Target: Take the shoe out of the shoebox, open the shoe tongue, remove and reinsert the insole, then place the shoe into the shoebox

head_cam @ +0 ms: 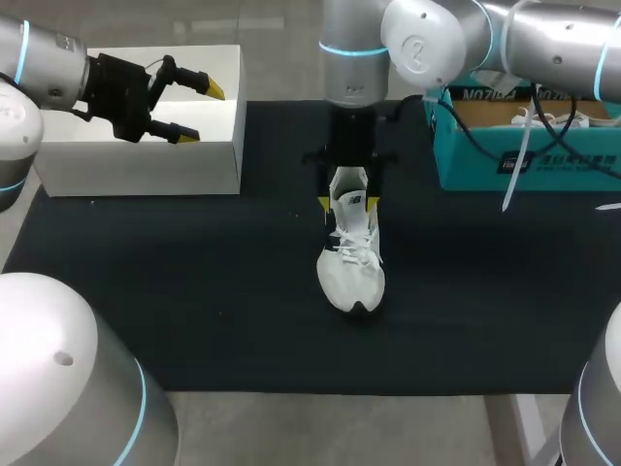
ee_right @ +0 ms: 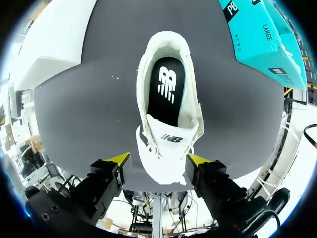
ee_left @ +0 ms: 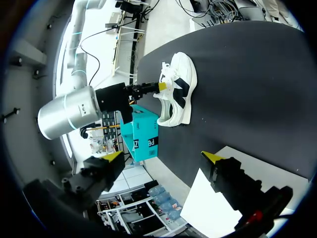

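A white shoe point(head_cam: 351, 272) stands upright on the black mat point(head_cam: 194, 291), toe toward the table's front. Its black insole point(ee_right: 166, 84) shows inside the opening, and the laces cross over the tongue. My right gripper point(head_cam: 348, 203) comes straight down over the shoe's rear half, a yellow tip on either side. In the right wrist view the right gripper point(ee_right: 159, 158) straddles the shoe point(ee_right: 148, 64) with thin gaps, so it is open. My left gripper point(head_cam: 194, 112) hangs open and empty above the white box point(head_cam: 146, 160). The left wrist view shows the shoe point(ee_left: 182, 84) far ahead.
The teal shoebox point(head_cam: 524, 160) stands at the back right, with white laces showing inside it and a cable hanging in front of it. The white box fills the back left corner. The mat stretches bare to the left, right and front of the shoe.
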Controlling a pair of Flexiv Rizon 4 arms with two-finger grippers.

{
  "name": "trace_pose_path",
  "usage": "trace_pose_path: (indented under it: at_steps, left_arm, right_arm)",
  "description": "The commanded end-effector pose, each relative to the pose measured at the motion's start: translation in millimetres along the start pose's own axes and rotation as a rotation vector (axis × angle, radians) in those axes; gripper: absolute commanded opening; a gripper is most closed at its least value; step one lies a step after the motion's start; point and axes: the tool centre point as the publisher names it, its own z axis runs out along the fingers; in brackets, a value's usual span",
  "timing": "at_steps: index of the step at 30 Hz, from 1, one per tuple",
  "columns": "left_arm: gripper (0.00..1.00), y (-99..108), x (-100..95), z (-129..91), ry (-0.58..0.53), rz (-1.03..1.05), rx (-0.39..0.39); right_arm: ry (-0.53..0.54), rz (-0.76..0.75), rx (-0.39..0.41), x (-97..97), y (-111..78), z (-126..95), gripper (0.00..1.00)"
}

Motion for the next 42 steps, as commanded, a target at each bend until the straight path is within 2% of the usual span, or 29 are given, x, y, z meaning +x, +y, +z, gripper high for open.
trace_pose_path:
  at_steps: [1,14,22,26,28,30,32,35,37,39,40,42]
  left_arm:
    - [1.00,-0.3,-0.2,0.1,0.002,0.001,0.000]
    - [1.00,-0.3,-0.2,0.1,0.002,0.001,0.000]
    - [1.00,-0.3,-0.2,0.1,0.002,0.001,0.000]
    - [1.00,-0.3,-0.2,0.1,0.002,0.001,0.000]
    - [1.00,-0.3,-0.2,0.1,0.002,0.001,0.000]
    - [1.00,-0.3,-0.2,0.1,0.002,0.001,0.000]
    - [1.00,-0.3,-0.2,0.1,0.002,0.001,0.000]
    - [1.00,-0.3,-0.2,0.1,0.002,0.001,0.000]
    - [1.00,-0.3,-0.2,0.1,0.002,0.001,0.000]
    - [1.00,-0.3,-0.2,0.1,0.002,0.001,0.000]
    - [1.00,-0.3,-0.2,0.1,0.002,0.001,0.000]
    - [1.00,-0.3,-0.2,0.1,0.002,0.001,0.000]
  right_arm:
    - [-0.014,-0.016,-0.066,-0.3,-0.2,-2.4,0.00]
    - [-0.044,-0.023,-0.064,-8.8,1.5,2.2,0.00]
    - [-0.047,-0.034,-0.075,-17.2,19.2,22.3,0.00]
    - [-0.047,-0.055,-0.083,-13.6,23.4,18.3,0.00]
    - [-0.034,-0.064,-0.106,-14.8,19.0,10.2,0.00]
    - [0.018,-0.104,-0.176,-19.2,11.8,-2.3,0.00]
    - [0.022,-0.132,-0.226,-21.8,7.1,-12.6,0.00]
    - [-0.006,-0.254,-0.311,-24.8,4.9,-24.0,0.00]
    - [0.028,-0.429,-0.384,-19.7,8.8,-30.4,0.00]
    - [0.063,-0.539,-0.395,-15.4,14.9,-32.9,0.00]
    - [0.125,-0.568,-0.400,-11.4,19.4,-35.9,0.00]
    - [0.125,-0.568,-0.400,-11.4,19.4,-35.9,0.00]
